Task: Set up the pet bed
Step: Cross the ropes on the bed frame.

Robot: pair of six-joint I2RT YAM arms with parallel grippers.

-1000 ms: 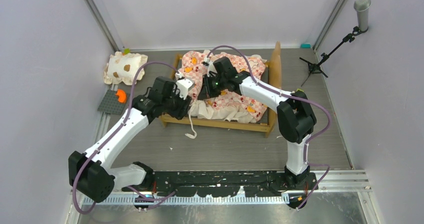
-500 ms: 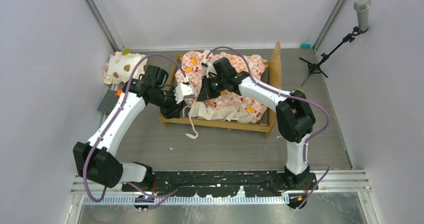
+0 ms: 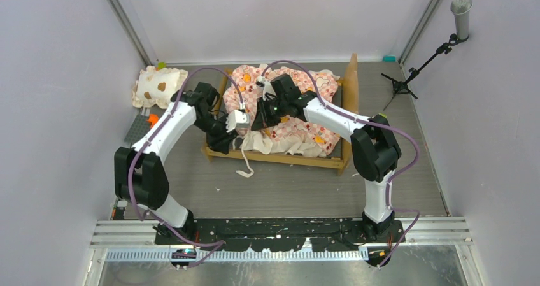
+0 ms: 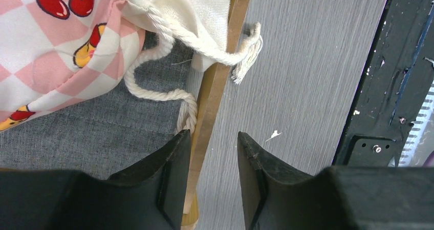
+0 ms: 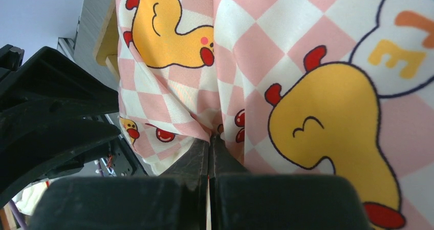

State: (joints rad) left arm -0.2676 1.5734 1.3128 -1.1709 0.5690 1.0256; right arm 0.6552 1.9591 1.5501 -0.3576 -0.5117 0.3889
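On wood frame (image 3: 280, 158), rumpled checkered mattress (image 3: 299, 128)

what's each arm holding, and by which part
Right fingers pinch a fold of the mattress cover; left fingers are open, holding nothing.

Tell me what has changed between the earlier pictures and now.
The left arm folded upward and swung inward. The left gripper shifted slightly toward the front at the bed frame corner, open astride its rail, holding nothing. The right gripper stayed shut on the mattress. The pillow stayed put.
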